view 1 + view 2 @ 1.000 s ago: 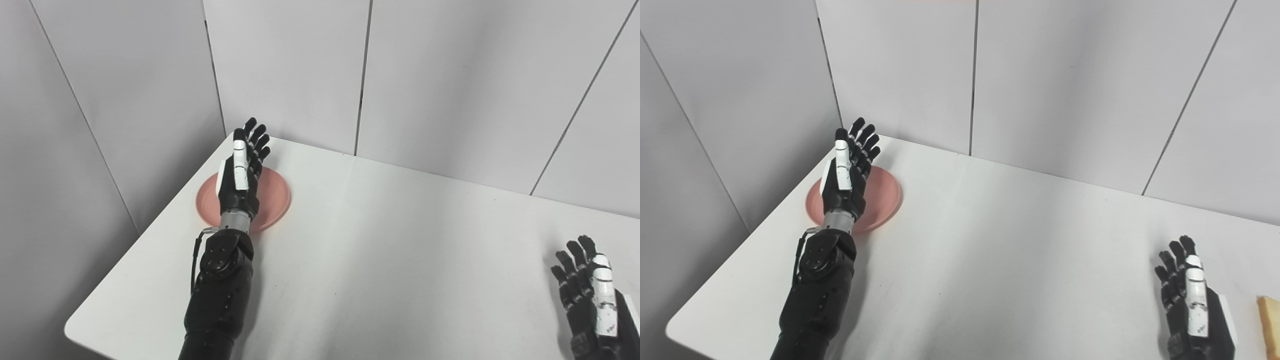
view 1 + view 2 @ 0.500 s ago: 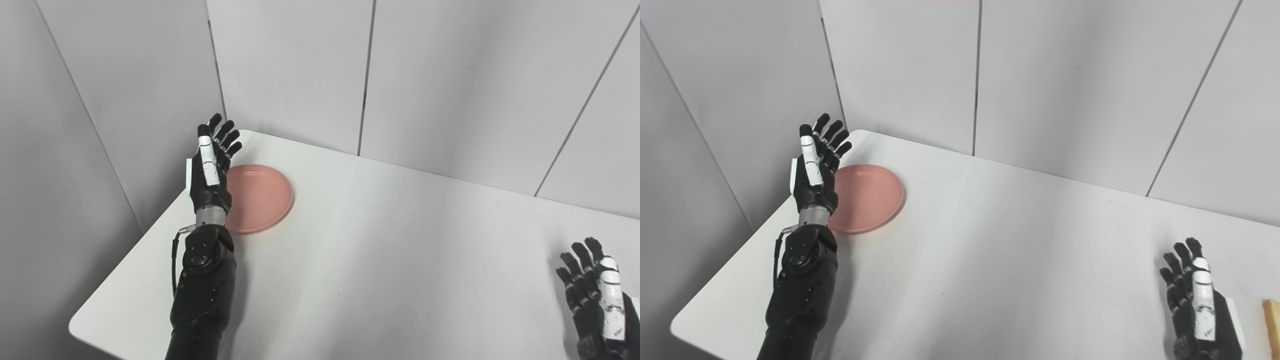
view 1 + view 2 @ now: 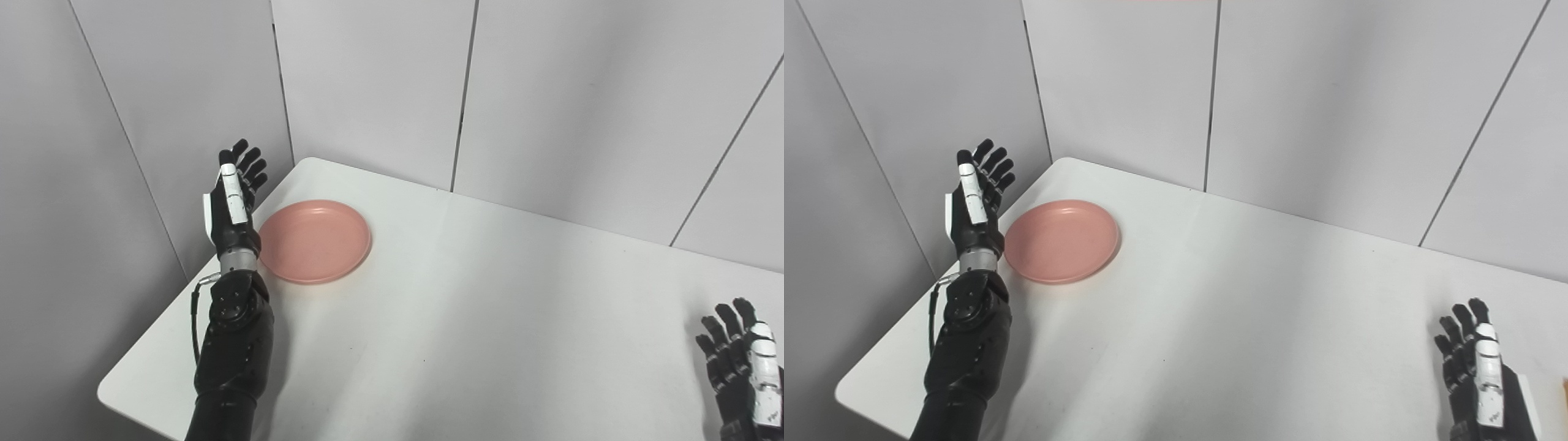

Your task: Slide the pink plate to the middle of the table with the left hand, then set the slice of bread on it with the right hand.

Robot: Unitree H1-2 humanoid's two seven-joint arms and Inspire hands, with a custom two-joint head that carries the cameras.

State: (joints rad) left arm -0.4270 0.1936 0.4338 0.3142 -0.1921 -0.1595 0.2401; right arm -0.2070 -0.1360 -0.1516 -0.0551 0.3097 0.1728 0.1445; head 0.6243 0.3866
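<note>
The pink plate (image 3: 315, 241) lies flat near the table's back left corner. My left hand (image 3: 231, 199) is open, fingers spread and pointing up, raised just left of the plate over the table's left edge; it does not touch the plate. Low at the right, my right hand (image 3: 1479, 373) is also open and holds nothing. Of the slice of bread, only a thin tan sliver (image 3: 1565, 387) shows at the picture's right edge, beside the right hand.
The white table (image 3: 478, 318) stands in a corner of grey wall panels (image 3: 367, 86), which run close behind the plate and along the left side. The table's left edge (image 3: 184, 294) drops off right under my left forearm.
My left hand has moved from above the plate to its left side, uncovering it. The camera has shifted, so everything sits further right in the picture. The plate stays put on the table.
</note>
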